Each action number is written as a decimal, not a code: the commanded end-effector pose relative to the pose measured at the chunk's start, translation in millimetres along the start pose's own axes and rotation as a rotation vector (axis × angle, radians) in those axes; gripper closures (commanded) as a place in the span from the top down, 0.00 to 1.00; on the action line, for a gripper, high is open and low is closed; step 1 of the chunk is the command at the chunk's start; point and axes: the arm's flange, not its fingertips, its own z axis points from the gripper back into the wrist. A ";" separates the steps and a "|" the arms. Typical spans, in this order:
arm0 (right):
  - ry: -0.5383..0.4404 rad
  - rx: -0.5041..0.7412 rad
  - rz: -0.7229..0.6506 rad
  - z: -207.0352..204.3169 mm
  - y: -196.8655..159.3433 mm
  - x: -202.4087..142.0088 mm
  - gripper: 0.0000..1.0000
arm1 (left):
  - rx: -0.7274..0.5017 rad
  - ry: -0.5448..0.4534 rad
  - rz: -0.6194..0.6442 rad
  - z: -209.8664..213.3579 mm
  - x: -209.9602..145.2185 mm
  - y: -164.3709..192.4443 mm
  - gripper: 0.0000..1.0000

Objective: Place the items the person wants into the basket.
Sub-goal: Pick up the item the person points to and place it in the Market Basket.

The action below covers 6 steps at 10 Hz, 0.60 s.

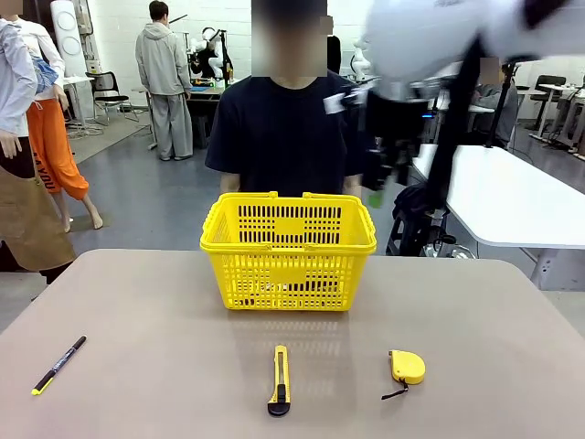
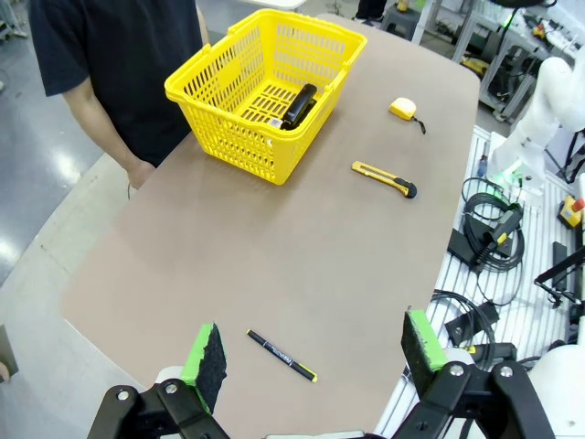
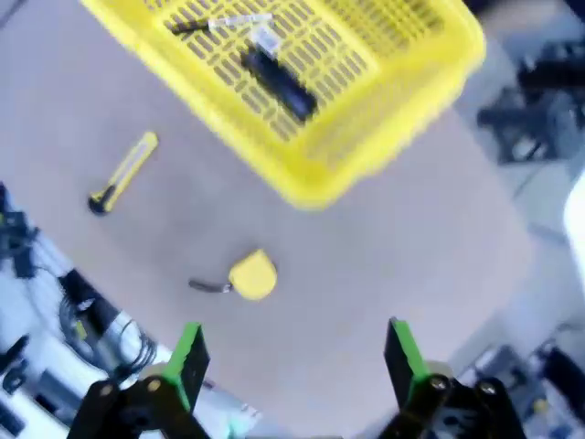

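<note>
One tape measure [image 3: 253, 275] on table [image 3: 393, 229], ahead of spread right pincer [image 3: 292, 329]

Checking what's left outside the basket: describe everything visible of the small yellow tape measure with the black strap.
The small yellow tape measure is a rounded, squarish case, plastic by its look, lying flat on the tan table, on the robot's right side. A thin black strap trails limp from one corner towards the robot. It lies apart from the yellow slotted plastic basket and the yellow-and-black utility knife to its left. Only the table touches it; no tape is pulled out.
</note>
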 end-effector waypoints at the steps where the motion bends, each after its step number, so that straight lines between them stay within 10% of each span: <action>1: -0.061 0.023 -0.090 -19.1 -5.1 -110.4 1.00 | -0.009 -0.003 -0.016 0.3 -0.4 -0.3 1.00; 6: -0.170 0.086 -0.279 -43.3 -23.2 -219.2 1.00 | -0.009 -0.003 -0.016 0.3 -0.4 -0.3 1.00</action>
